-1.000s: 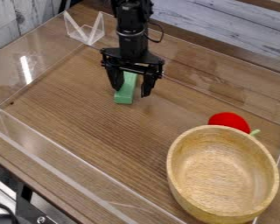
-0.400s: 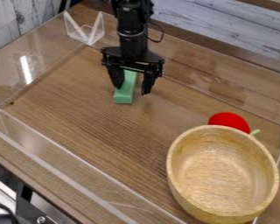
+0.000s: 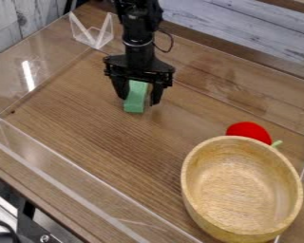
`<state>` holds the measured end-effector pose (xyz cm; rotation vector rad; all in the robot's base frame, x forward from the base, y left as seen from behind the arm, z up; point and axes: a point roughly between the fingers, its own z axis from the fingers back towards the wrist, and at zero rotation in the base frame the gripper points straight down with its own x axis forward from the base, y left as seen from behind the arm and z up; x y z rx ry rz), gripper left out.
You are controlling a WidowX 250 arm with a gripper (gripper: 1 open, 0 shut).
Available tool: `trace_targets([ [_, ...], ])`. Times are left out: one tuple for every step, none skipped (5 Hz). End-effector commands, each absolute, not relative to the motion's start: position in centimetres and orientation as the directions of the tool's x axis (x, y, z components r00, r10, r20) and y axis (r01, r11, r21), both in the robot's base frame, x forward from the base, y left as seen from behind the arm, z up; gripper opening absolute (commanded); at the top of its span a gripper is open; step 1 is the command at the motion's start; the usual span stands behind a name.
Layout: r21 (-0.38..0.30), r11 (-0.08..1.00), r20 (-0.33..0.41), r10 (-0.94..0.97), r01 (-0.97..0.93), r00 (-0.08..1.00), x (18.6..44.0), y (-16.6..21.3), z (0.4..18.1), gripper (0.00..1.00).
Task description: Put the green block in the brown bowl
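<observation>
The green block (image 3: 138,97) lies flat on the wooden table (image 3: 104,152), left of centre and toward the back. My gripper (image 3: 138,91) hangs straight down over it, open, with one dark finger (image 3: 121,87) on each side of the block's far end. The block rests on the table between the fingers. The brown bowl (image 3: 241,188), a large light wooden one, stands empty at the front right, well away from the gripper.
A small round red object (image 3: 249,132) sits just behind the bowl's far rim. Clear acrylic walls (image 3: 28,71) fence the table on the left and front. A clear folded stand (image 3: 91,33) is at the back left.
The gripper has shifted slightly left and lower around the green block. The block and bowl have not moved.
</observation>
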<state>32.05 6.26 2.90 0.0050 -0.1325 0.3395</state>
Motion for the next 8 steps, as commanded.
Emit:
trace_targets([
  [-0.033,0.940,0.178,0.339,-0.339,0.924,32.5,4.7,3.8,1.00],
  [-0.045,0.949,0.179,0.316,-0.313,0.932,33.1,3.3,5.2,1.00],
  [-0.046,0.953,0.182,0.304,-0.301,0.935,34.1,3.1,6.0,1.00],
  [-0.040,0.954,0.177,0.298,-0.296,0.938,34.4,2.6,5.7,0.00],
  [-0.038,0.960,0.176,0.280,-0.277,0.944,34.5,3.6,5.9,0.00],
  [-0.050,0.967,0.193,0.255,-0.250,0.947,35.5,4.7,7.5,0.00],
  [-0.060,0.963,0.199,0.269,-0.263,0.942,37.0,4.4,7.7,0.00],
  [-0.051,0.959,0.187,0.284,-0.279,0.940,37.3,4.3,7.2,1.00],
])
